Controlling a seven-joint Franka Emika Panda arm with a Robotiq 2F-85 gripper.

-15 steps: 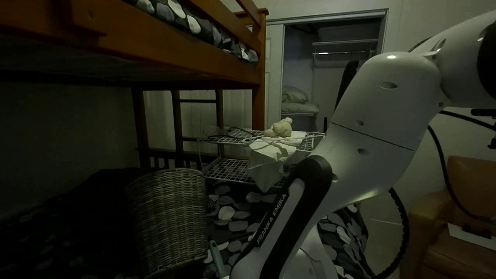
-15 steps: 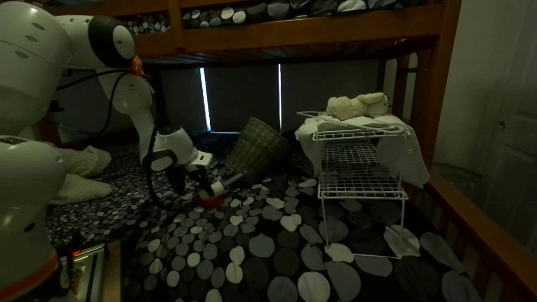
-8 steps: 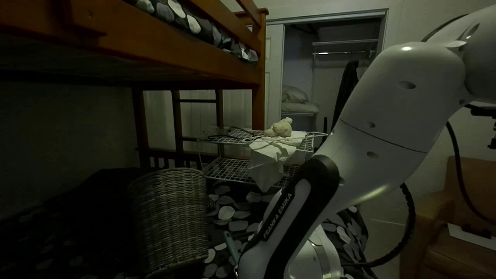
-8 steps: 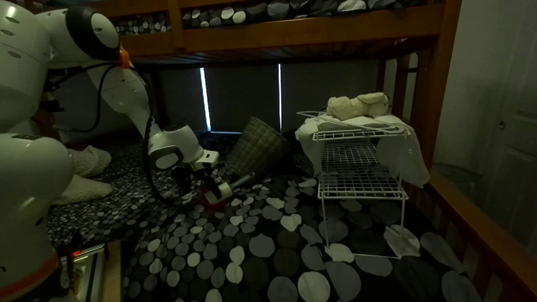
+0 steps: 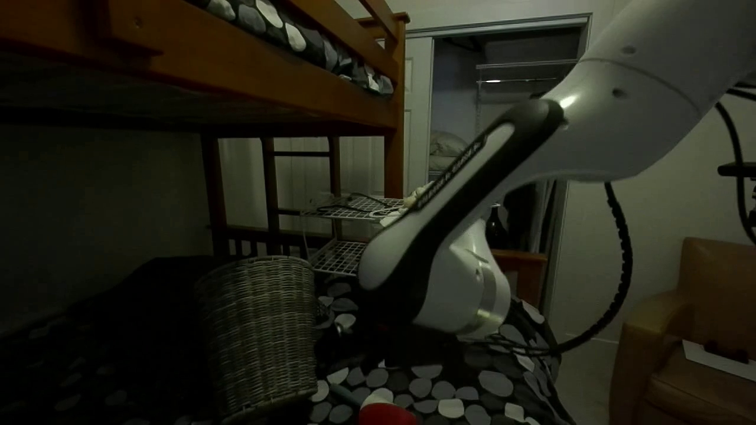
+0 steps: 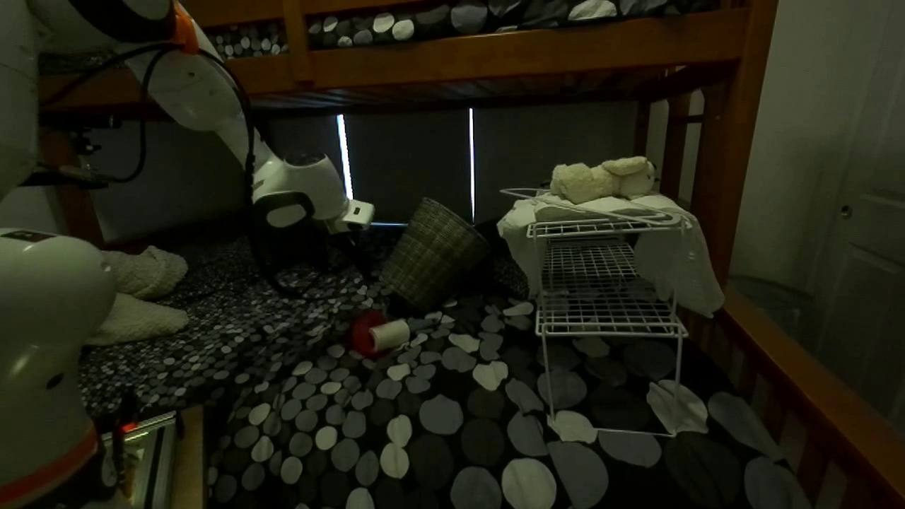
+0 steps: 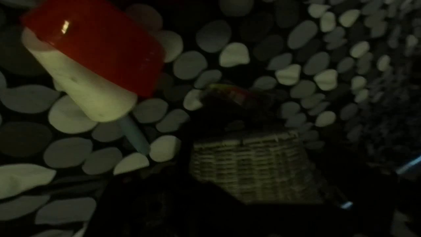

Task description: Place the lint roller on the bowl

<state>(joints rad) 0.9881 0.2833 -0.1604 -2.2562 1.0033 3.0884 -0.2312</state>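
The lint roller (image 6: pixel 389 334), with a white head and grey-blue handle, lies against the red bowl (image 6: pixel 365 334) on the bedspread. In the wrist view the roller's head (image 7: pixel 85 87) overlaps the bowl (image 7: pixel 108 46), and its handle (image 7: pixel 134 135) sticks out past it. The bowl looks tipped toward the roller; I cannot tell whether the roller rests inside its rim. My gripper (image 6: pixel 355 263) hangs above and behind them in an exterior view, apart from both. Its dark fingers stand apart at the bottom of the wrist view, very dim, with nothing held between them.
A tilted wicker basket (image 6: pixel 433 254) stands close to the gripper, in both exterior views. A white wire rack (image 6: pixel 608 279) carries a cloth and a cream plush toy (image 6: pixel 601 179). The upper bunk's wooden rail (image 6: pixel 523 60) runs overhead. A cream fluffy item (image 6: pixel 145 297) lies near the arm's base.
Half a second ago a finger was at the roller's head. Since then the gripper has let go and risen, and the roller has settled lower. The bowl has tipped over somewhat.
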